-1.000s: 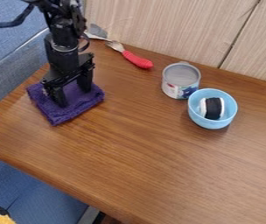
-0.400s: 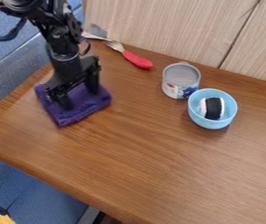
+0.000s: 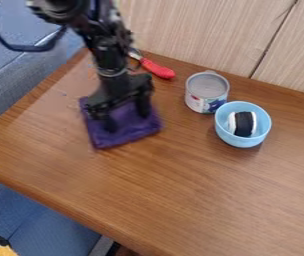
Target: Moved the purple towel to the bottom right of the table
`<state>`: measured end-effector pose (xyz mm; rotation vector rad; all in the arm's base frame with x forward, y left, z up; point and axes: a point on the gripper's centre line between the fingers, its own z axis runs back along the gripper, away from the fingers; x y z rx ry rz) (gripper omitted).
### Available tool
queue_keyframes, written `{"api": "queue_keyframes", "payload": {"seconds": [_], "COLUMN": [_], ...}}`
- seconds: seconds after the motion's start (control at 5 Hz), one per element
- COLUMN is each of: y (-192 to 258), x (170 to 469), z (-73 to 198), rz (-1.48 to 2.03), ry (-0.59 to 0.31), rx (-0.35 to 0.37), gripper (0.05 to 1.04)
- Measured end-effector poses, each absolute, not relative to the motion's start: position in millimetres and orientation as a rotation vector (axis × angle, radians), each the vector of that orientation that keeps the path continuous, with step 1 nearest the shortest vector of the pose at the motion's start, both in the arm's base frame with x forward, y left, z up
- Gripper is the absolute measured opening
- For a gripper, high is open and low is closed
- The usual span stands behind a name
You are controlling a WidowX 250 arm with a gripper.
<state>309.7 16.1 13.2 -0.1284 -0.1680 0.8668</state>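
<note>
The black gripper (image 3: 126,118) points down onto the purple towel (image 3: 122,134), left of the table's middle. Its two fingers stand apart, with purple cloth visible between them, and their tips meet the towel's upper surface. Folded into a rough square, the towel lies on the wooden table (image 3: 201,185), its upper part partly hidden beneath the gripper.
Behind and right of the gripper lies a red-handled fork (image 3: 156,69). An open can (image 3: 207,91) stands beside a light blue bowl (image 3: 260,134) holding a black and white object (image 3: 243,123). A wooden panel (image 3: 201,30) borders the table's back.
The gripper and the towel have moved together to the right and slightly toward the front. The arm now covers the fork's metal end more. Can and bowl have stayed in place.
</note>
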Motion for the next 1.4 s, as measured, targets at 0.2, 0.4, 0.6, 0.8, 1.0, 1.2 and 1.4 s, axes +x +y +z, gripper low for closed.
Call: {"api": "queue_keyframes", "payload": {"seconds": [0.2, 0.4, 0.6, 0.8, 1.0, 1.2, 1.4], "y": [-18.6, -49.0, -63.3, -77.7, -78.0, -79.9, -85.1], "x": [298.2, 264.8, 224.9, 202.9, 204.3, 215.8, 227.0], "z": [10.5, 13.5, 14.5, 15.2, 15.5, 19.4, 27.7], "rz": [0.707, 0.597, 0.558, 0.507, 0.482, 0.472, 0.467], "ry": [-0.128, -0.055, 0.031, 0.07, 0.059, 0.02, -0.016], "rx": [-0.121, -0.106, -0.097, -0.103, -0.097, -0.11, -0.14], "gripper": [0.999, 0.999, 0.999, 0.999, 1.0, 0.999, 0.999]}}
